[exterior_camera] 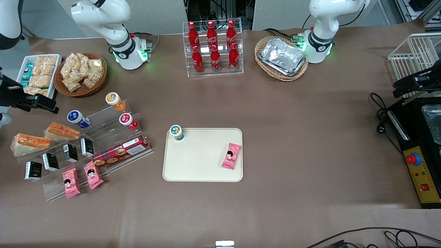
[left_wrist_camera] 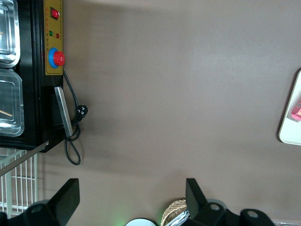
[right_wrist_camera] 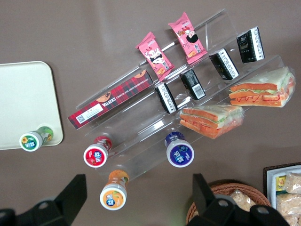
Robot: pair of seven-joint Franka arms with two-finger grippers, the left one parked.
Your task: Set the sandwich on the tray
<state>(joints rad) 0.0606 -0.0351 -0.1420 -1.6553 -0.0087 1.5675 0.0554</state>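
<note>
Two clear-wrapped wedge sandwiches lie on the upper step of a clear acrylic stand (exterior_camera: 103, 137) toward the working arm's end of the table: one (exterior_camera: 62, 131) closer to the stand's middle, one (exterior_camera: 29, 143) at its outer end. Both show in the right wrist view, the first sandwich (right_wrist_camera: 211, 120) and the second (right_wrist_camera: 261, 89). The cream-beige tray (exterior_camera: 203, 165) lies mid-table and shows in the wrist view (right_wrist_camera: 23, 103). My gripper (exterior_camera: 44, 103) hovers high above the table, farther from the front camera than the sandwiches. It (right_wrist_camera: 138, 183) is open and empty.
A green-lidded cup (exterior_camera: 177, 132) and a pink snack packet (exterior_camera: 231, 155) lie on the tray. The stand also holds small bottles (exterior_camera: 115, 100), black cartons, a red biscuit box (exterior_camera: 120, 151) and pink packets. A wicker snack basket (exterior_camera: 81, 74) and a cola rack (exterior_camera: 213, 48) stand farther back.
</note>
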